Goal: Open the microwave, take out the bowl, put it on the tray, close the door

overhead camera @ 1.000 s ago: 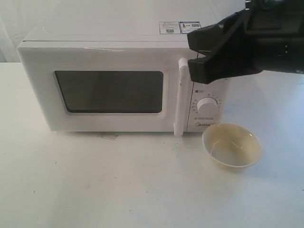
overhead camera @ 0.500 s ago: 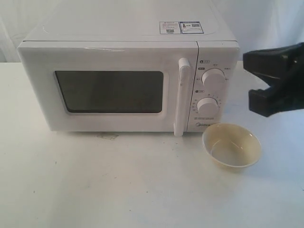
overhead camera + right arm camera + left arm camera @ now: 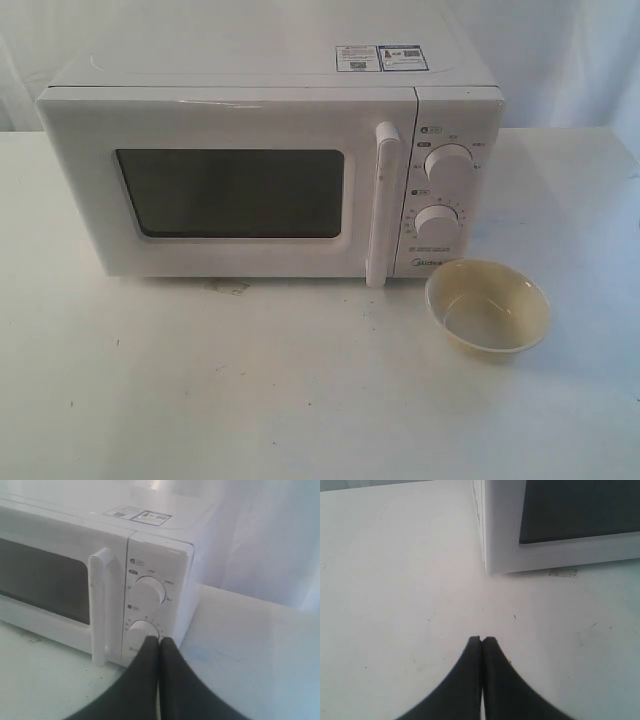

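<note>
The white microwave (image 3: 270,150) stands at the back of the table, its door (image 3: 225,185) shut, with the tall bar handle (image 3: 382,205) beside two round knobs. The cream-yellow bowl (image 3: 487,305) sits on the table just in front of the knob panel, to the right. No tray shows in any view. Neither arm appears in the exterior view. My left gripper (image 3: 482,640) is shut and empty above bare table near the microwave's (image 3: 555,520) left front corner. My right gripper (image 3: 160,640) is shut and empty, off to the right of the microwave (image 3: 100,580), about level with its top.
A white table (image 3: 250,390) carries everything, with a small tape scrap (image 3: 228,288) below the door. White cloth (image 3: 560,60) hangs behind the microwave. Stickers (image 3: 380,57) lie on the microwave's top.
My right gripper has pulled away from the door handle to the right and has left the exterior view. The microwave and bowl have not moved.
</note>
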`<state>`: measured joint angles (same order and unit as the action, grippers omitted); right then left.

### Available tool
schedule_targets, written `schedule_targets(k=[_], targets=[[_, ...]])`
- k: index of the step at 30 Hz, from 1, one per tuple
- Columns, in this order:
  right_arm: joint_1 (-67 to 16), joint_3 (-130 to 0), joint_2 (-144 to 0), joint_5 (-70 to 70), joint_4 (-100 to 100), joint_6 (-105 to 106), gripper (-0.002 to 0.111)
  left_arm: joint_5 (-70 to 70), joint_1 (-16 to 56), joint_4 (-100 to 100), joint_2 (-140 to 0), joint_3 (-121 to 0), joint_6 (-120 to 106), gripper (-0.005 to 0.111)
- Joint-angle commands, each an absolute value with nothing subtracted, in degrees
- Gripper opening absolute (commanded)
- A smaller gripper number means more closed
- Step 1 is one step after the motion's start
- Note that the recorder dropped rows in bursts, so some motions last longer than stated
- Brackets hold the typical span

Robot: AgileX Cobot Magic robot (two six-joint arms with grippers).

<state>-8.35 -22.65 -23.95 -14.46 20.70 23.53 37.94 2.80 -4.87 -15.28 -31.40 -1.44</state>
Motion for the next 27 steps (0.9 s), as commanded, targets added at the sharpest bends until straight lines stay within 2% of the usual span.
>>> schedule_targets(k=[1,12,27], targets=[[-5.9,-18.91,-16.76,-13.57,21.02,24.14,0.0,38.09,2.77,-4.96,-14.79,-31.31,-1.55,0.0],[-5.9,-16.6,-12.21,-13.68,21.31,15.54,0.0,38.09,2.77,-4.96,-14.79,-31.31,-1.55,0.0],[-5.68,-5.82,0.0,-11.64,11.94,2.27,0.0,38.08,2.77,-4.96,-14.69,-31.31,-1.55,0.0]])
